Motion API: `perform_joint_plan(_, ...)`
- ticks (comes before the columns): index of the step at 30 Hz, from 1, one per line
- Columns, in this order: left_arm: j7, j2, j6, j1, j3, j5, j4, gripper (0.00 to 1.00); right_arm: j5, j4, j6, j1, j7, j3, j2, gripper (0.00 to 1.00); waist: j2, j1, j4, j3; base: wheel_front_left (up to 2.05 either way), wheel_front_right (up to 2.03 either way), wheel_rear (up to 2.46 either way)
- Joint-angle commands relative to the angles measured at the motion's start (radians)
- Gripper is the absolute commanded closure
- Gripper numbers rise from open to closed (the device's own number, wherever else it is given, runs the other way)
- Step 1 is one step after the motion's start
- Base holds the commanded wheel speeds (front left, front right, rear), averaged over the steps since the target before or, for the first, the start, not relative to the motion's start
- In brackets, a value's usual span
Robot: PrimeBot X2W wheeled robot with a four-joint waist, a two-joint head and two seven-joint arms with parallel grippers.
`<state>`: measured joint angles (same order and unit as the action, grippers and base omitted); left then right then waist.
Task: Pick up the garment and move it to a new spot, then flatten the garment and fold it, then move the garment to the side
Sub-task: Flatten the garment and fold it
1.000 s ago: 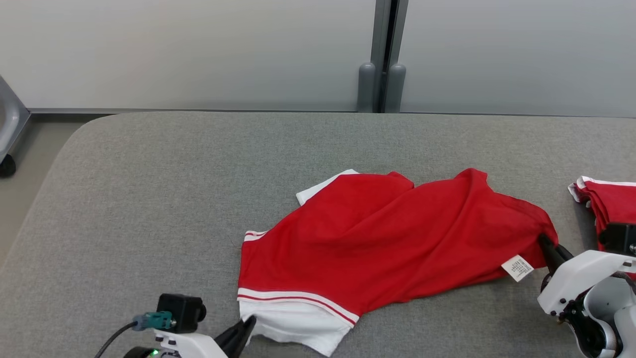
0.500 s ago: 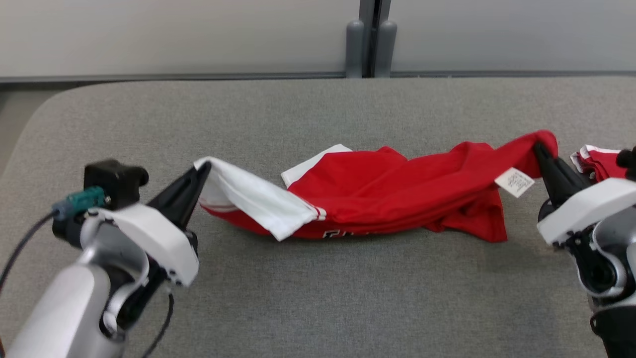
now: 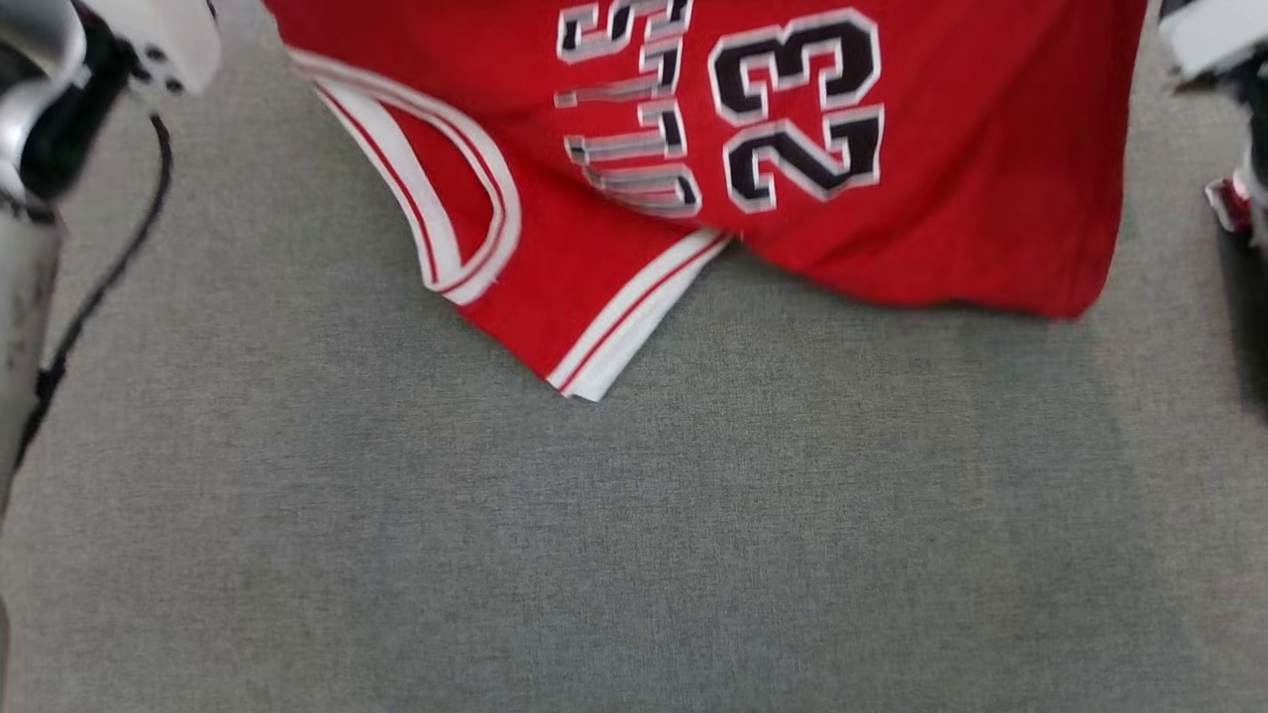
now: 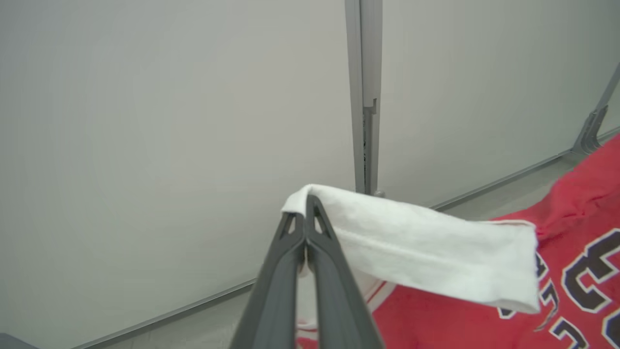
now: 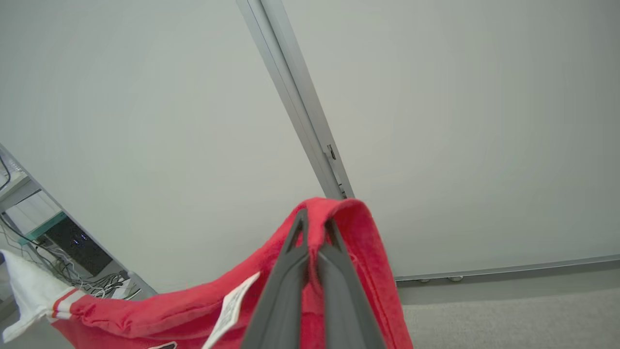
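Hanging over the grey desk (image 3: 634, 555), the red jersey (image 3: 971, 178) spreads wide between both arms, number side facing the head camera. The left claw (image 4: 306, 213) is pinching its white band (image 4: 426, 257); the right claw (image 5: 315, 220) is pinching a red edge near the white label (image 5: 231, 303).

We seem to be in a lab: plain panels (image 4: 145, 121) joined by a metal post (image 4: 364, 97), a grey cloth-covered table (image 3: 634, 555), and a rack (image 5: 30, 188) with tangled cables (image 5: 97, 283).
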<state>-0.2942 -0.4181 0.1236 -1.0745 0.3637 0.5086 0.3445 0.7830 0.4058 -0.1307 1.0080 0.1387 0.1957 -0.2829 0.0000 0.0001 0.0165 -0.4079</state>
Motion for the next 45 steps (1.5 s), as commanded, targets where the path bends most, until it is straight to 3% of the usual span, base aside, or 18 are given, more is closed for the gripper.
perform_joint_plan(1, 0.036, 0.003, 0.007, -0.103, 0.006, -0.012, 0.054, 1.00, 0.014, 0.040, 0.000, 0.089, -0.024, -0.001, -0.008, 1.00, 0.0000, -0.0001, -0.006, -0.073, 0.00, 0.00, 0.00)
perform_joint_plan(5, 0.123, 0.008, 0.007, -0.311, 0.020, -0.023, 0.173, 1.00, 0.021, 0.136, 0.000, 0.288, -0.069, 0.010, -0.018, 1.00, 0.0000, -0.0001, -0.001, -0.125, 0.00, 0.00, 0.00)
perform_joint_plan(13, 0.252, -0.005, 0.007, -0.587, 0.074, -0.004, 0.353, 1.00, 0.040, 0.273, 0.000, 0.542, -0.156, 0.055, -0.014, 1.00, 0.0000, -0.0001, -0.007, -0.147, 0.00, 0.00, 0.00)
perform_joint_plan(20, 0.284, 0.013, 0.007, -0.677, 0.179, 0.067, 0.463, 1.00, 0.099, 0.377, 0.000, 0.584, -0.190, 0.128, -0.022, 1.00, 0.0000, -0.0001, 0.001, -0.125, 0.00, 0.00, 0.00)
perform_joint_plan(26, 0.208, -0.007, 0.007, -0.573, 0.306, 0.189, 0.495, 1.00, 0.170, 0.423, 0.000, 0.464, -0.181, 0.229, -0.040, 1.00, 0.0000, -0.0001, 0.007, -0.097, 0.00, 0.00, 0.00)
perform_joint_plan(31, 0.137, -0.045, 0.007, -0.392, 0.418, 0.297, 0.466, 1.00, 0.243, 0.409, 0.000, 0.303, -0.182, 0.326, -0.052, 1.00, 0.0000, -0.0001, 0.006, -0.038, 0.00, 0.00, 0.00)
perform_joint_plan(38, 0.089, -0.155, 0.007, -0.146, 0.522, 0.458, 0.343, 1.00, 0.344, 0.318, 0.000, 0.072, -0.156, 0.495, -0.097, 1.00, 0.0000, -0.0001, -0.008, 0.094, 0.00, 0.00, 0.00)
perform_joint_plan(45, -0.056, -0.264, 0.007, 0.076, 0.588, 0.637, 0.192, 1.00, 0.448, 0.255, 0.000, -0.109, 0.011, 0.643, -0.177, 1.00, 0.0000, -0.0001, -0.012, 0.240, 0.00, 0.00, 0.00)
